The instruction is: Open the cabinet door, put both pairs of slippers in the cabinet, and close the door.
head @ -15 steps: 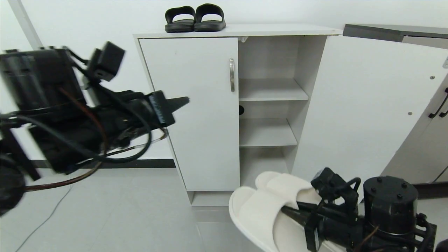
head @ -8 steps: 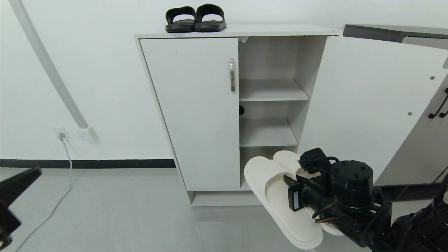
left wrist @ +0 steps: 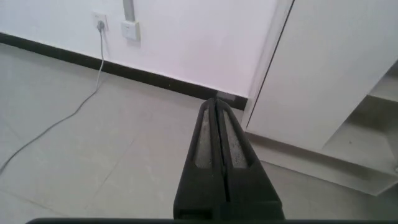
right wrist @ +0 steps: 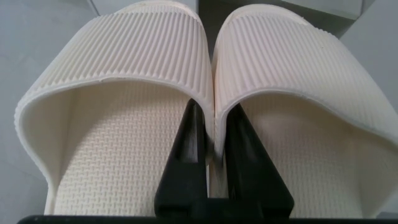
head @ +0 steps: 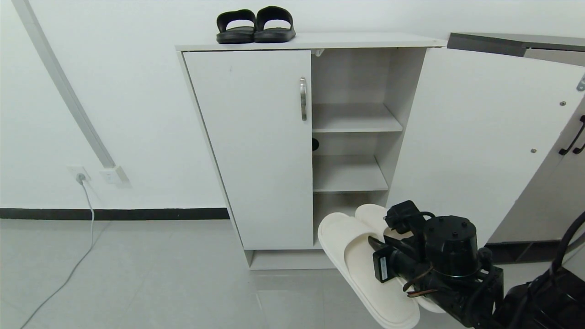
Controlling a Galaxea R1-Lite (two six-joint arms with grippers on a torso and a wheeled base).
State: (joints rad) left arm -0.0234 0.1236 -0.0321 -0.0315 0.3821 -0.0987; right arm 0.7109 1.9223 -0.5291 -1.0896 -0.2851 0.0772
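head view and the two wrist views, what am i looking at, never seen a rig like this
It is a two-armed robot on wheels. The wide picture comes from a camera on its head; the other two come from cameras on its wrists. Before it stands a white cabinet, its right door open. On top lie black slippers. The right gripper holds white slippers before the opening, its fingers pinching their inner walls together. The left gripper is shut on nothing, above the floor.

We count two white slippers (head: 354, 256), two black slippers (head: 274, 31), one cabinet (head: 365, 40) with two doors (head: 256, 151), part of another cabinet, two shelves (head: 352, 118) and two wall sockets (head: 109, 175).
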